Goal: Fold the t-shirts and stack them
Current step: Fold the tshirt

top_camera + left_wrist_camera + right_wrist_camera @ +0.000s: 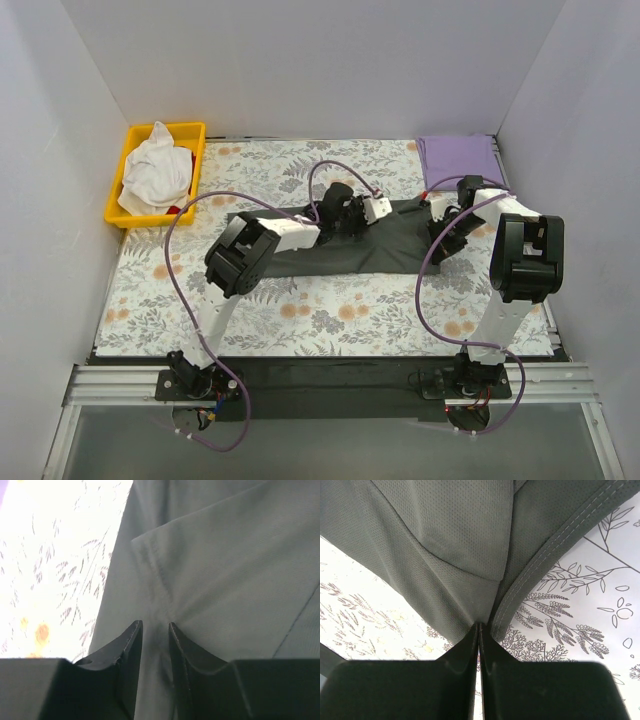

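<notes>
The dark charcoal t-shirt (330,255) lies stretched across the middle of the floral tablecloth (330,315). My left gripper (352,215) is at the shirt's far edge near the middle. In the left wrist view its narrow-set jaws (155,625) stand part open over the grey cloth (225,580), and creases run into the gap. My right gripper (440,222) is at the shirt's right end. In the right wrist view it is shut (479,625) on the cloth (450,540) beside a stitched hem (540,560). The lavender t-shirt (460,158) lies folded at the back right corner.
A yellow bin (135,215) holding white cloth (155,175) stands at the back left. White walls close in the table on three sides. Purple cables loop over both arms.
</notes>
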Tool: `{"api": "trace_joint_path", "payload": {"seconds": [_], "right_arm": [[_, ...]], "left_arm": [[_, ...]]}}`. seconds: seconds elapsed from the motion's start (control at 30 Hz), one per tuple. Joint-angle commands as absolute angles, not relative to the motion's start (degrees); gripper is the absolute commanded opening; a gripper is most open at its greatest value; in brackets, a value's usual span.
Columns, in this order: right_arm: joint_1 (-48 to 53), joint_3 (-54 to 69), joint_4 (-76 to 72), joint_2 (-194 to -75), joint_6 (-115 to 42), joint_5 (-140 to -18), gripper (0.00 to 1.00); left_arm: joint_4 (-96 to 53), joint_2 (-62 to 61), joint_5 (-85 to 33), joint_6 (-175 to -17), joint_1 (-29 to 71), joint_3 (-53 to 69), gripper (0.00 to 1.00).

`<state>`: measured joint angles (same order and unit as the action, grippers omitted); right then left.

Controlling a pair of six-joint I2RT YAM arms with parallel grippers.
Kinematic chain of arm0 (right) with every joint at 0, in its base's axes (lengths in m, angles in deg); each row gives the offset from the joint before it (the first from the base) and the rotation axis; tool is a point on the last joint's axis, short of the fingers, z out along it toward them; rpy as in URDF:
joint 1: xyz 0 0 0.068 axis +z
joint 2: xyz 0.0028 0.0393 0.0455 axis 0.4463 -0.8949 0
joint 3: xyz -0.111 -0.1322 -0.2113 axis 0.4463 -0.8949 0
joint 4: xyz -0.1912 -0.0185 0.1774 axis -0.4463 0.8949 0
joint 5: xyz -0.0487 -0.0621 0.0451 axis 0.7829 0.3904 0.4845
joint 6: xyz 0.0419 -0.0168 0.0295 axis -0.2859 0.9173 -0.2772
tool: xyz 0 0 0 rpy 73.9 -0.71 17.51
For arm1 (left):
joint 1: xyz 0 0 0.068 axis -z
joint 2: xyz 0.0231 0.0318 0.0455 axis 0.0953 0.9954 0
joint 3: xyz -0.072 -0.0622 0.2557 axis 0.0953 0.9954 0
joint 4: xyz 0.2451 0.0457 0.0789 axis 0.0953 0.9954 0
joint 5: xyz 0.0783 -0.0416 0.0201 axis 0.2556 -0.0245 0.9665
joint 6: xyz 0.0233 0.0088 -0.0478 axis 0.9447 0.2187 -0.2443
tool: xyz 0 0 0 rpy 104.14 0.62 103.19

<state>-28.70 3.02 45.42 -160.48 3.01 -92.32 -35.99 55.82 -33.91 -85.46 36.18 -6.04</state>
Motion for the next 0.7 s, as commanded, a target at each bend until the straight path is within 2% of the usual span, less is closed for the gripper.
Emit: {"api": "trace_joint_path", "payload": {"seconds": [0.0, 0.17, 0.27, 0.47, 0.67], "right_arm": [[-28.88, 5.25, 46.56, -158.45, 3.06, -94.02, 0.06], [-28.0, 8.07, 46.82, -153.72, 2.8, -94.73, 0.06], [-24.94, 7.46, 46.74, -150.64, 2.8, -92.36, 0.07], [-16.32, 5.17, 45.08, -150.36, 1.31, -84.98, 0.06], [-13.5, 7.98, 44.63, -153.17, -1.06, -82.51, 0.06]], "left_arm": [[-27.3, 46.26, -37.6, -95.39, 33.03, -8.28, 0.29], [-10.49, 37.65, -46.09, -105.31, 26.36, -9.52, 0.34], [2.15, 34.73, -49.64, -105.27, 21.17, -10.13, 0.38], [22.99, 35.95, -43.6, -97.02, 14.4, -11.89, 0.34], [23.82, 38.24, -35.33, -92.6, 11.06, -8.3, 0.28]]}}
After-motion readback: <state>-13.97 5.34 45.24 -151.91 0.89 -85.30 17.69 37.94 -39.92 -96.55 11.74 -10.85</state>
